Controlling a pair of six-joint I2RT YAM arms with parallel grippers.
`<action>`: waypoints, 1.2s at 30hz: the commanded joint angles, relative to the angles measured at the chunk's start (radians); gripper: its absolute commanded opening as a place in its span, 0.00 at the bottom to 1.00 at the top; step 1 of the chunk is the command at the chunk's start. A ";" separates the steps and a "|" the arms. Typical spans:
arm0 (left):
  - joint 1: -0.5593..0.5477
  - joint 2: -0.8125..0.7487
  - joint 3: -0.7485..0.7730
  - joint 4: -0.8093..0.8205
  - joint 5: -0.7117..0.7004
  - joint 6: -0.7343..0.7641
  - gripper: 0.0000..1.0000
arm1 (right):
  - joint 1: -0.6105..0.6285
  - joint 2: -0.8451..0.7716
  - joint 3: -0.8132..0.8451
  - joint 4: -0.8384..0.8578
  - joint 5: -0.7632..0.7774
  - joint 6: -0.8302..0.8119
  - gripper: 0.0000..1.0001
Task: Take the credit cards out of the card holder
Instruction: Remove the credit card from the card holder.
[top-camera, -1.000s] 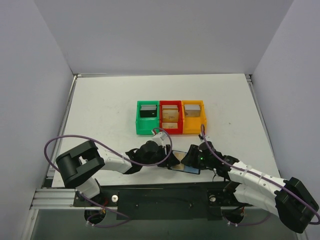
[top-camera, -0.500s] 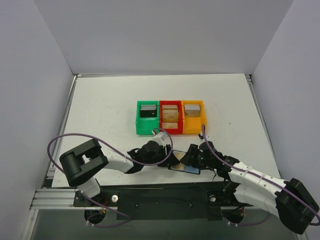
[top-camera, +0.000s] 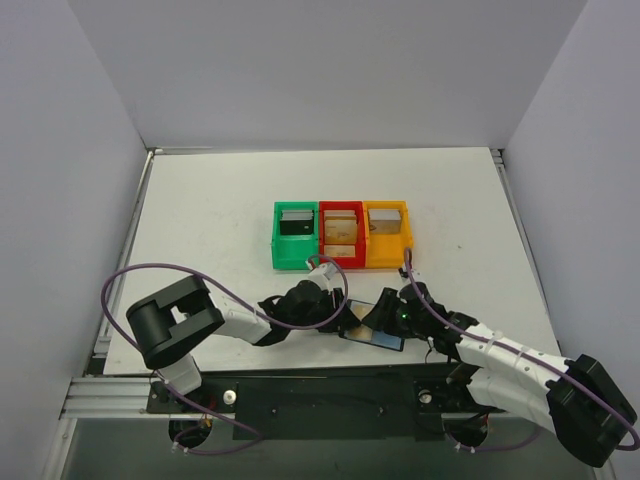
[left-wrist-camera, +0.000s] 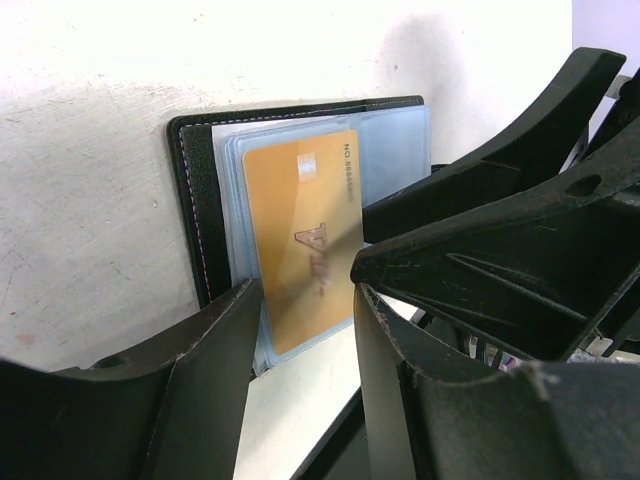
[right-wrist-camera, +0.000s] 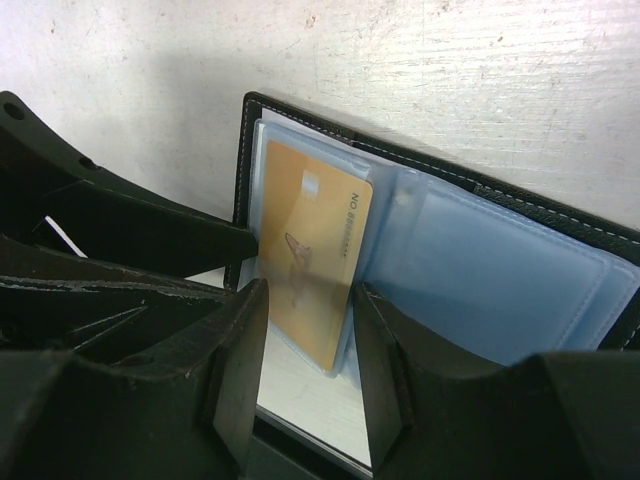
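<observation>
Reaching low from both sides over card holder (left-wrist-camera: 200, 210), L & R jaws part-open astride gold card (left-wrist-camera: 300, 230).

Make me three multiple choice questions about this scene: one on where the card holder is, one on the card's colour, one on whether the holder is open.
1. Where is the card holder?
A) lifted in the air
B) between the left gripper and the right gripper
C) far out, away from both

2. What colour is the card showing in it?
A) gold
B) black
C) green

3. How is the holder?
A) folded shut
B) standing on edge
C) lying open

Key:
1 B, the top view shows it lying between the two.
2 A, both wrist views show a gold card.
3 C, its panels lie spread flat.
</observation>
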 joint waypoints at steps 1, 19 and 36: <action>0.004 0.026 0.009 0.002 -0.002 -0.010 0.52 | -0.012 -0.017 -0.009 0.039 -0.018 0.010 0.34; 0.002 0.033 0.014 -0.086 -0.068 -0.021 0.30 | -0.050 -0.128 -0.077 0.067 -0.031 0.066 0.31; -0.001 0.045 0.017 -0.110 -0.077 -0.035 0.11 | -0.086 -0.127 -0.138 0.137 -0.074 0.097 0.30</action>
